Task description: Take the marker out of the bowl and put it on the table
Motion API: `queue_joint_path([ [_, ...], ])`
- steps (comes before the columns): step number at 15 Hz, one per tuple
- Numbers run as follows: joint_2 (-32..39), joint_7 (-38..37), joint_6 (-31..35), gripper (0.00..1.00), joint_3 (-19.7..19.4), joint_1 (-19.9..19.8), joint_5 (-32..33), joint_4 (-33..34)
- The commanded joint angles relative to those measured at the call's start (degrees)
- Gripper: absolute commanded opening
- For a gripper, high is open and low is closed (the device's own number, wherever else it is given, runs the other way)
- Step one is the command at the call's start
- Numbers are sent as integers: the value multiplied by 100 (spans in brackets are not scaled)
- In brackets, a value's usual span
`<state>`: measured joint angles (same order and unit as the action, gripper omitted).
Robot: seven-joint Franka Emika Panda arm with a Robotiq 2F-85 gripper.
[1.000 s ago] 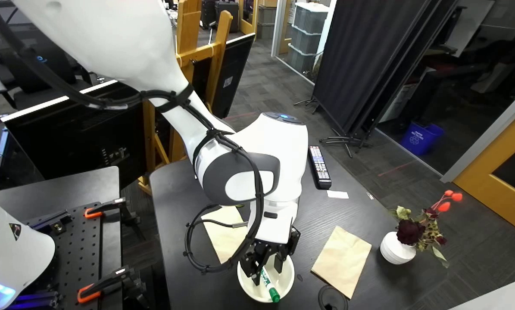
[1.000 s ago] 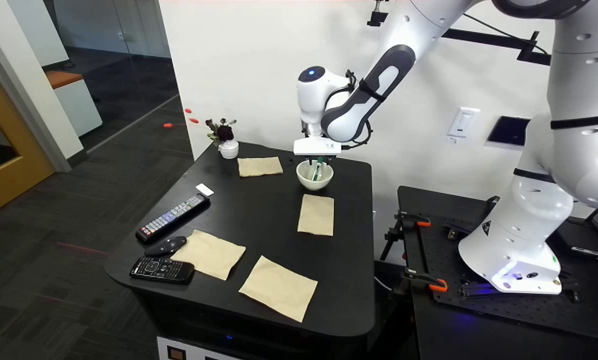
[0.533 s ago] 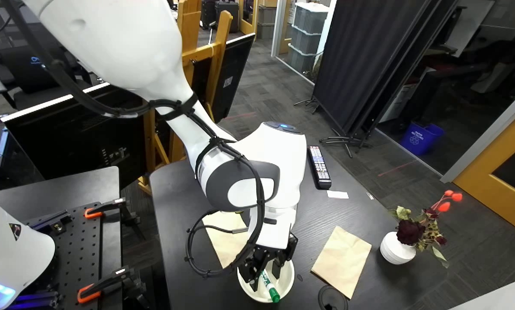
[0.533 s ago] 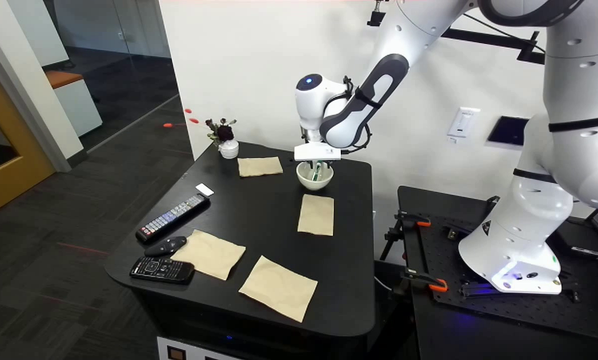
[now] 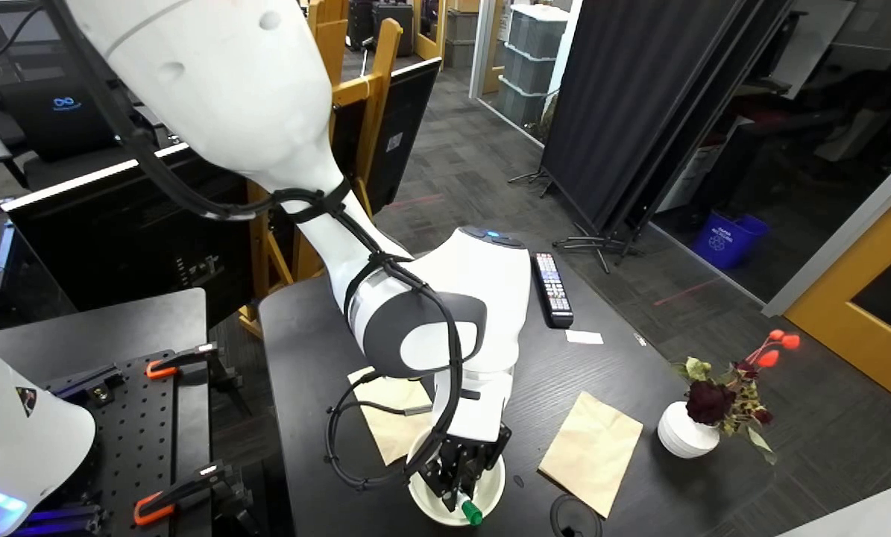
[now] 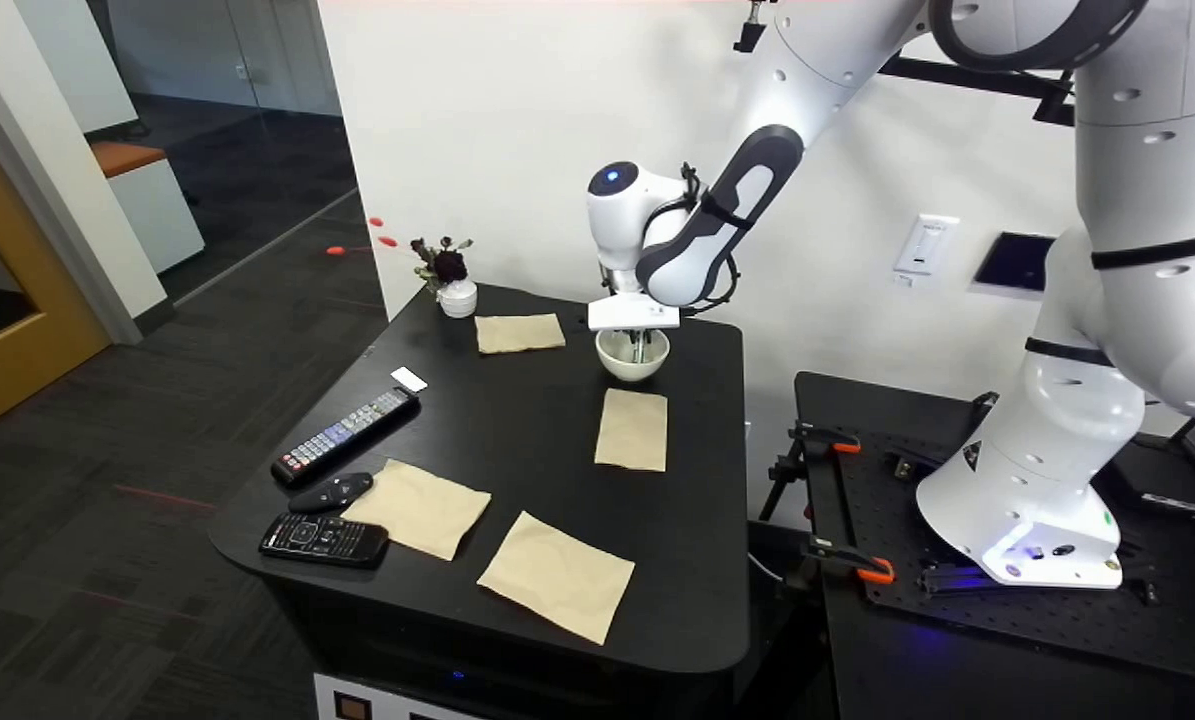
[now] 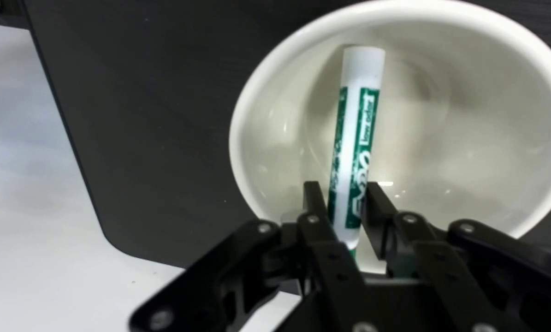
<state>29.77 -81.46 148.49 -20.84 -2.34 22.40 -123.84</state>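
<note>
Position: marker (image 7: 358, 124) in bowl (image 7: 487, 138), within grasp of the hand (image 7: 343, 193), both ends protruding | Hand: narrowed, closing around marker | Condition: white barrel, green print, green cap (image 5: 473, 513)

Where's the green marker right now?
In the wrist view, the marker is in the white bowl, left of the bowl's middle, with the jaws on either side of it.
</note>
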Motion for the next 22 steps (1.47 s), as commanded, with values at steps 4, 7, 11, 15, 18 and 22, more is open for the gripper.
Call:
queue_joint_path([
  [4,-121,-98,77,5,-190,272,-1,-29],
  [7,-501,-176,37,5,-347,499,178,-256],
  [11,-1189,-651,107,5,-666,918,875,-615],
  [15,-1803,-730,148,5,-234,702,965,-794],
  [18,-1745,-655,240,5,183,530,610,-605],
  [22,-1302,-531,398,5,616,443,47,-236],
])
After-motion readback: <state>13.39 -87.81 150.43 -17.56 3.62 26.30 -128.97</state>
